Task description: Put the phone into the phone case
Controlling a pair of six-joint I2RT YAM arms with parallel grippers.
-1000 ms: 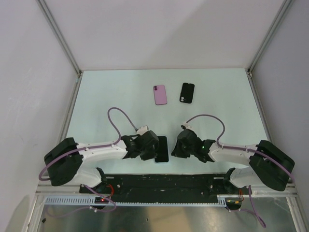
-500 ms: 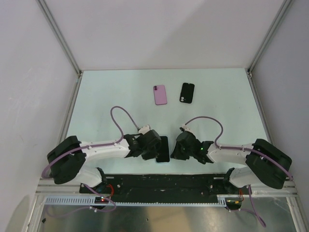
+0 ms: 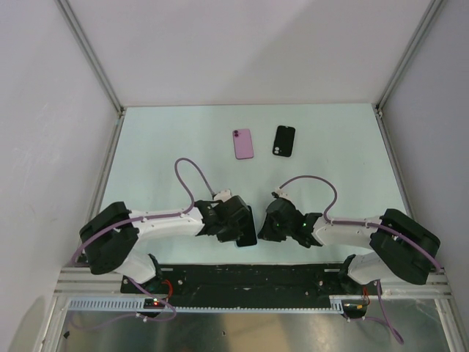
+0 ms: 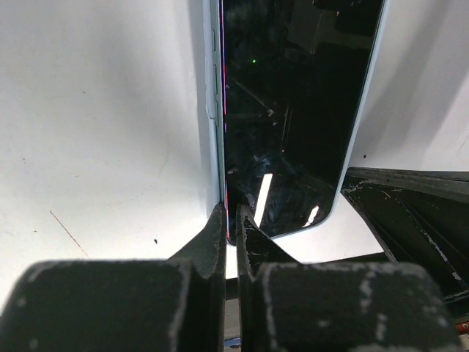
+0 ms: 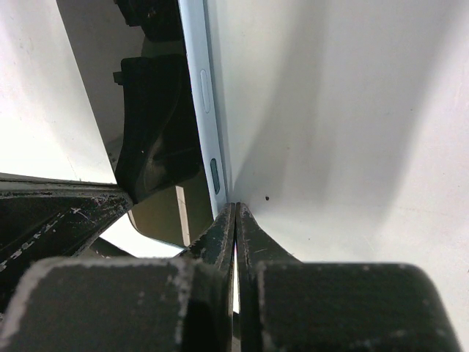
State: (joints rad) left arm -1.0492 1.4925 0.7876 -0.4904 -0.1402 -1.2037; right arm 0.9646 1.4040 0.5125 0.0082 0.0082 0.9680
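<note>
Finds phone [image 4: 293, 110] flat, screen up, mid near edge of table [image 3: 161, 147]. Notes left gripper [image 4: 229, 224] and right gripper [image 5: 234, 213] both pressed together, flanking its long sides. Judges stiff, slick, thin: advises gripping long edges.

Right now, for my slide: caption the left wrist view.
Closed left jaws meet the dark-screened phone at its corner.
</note>
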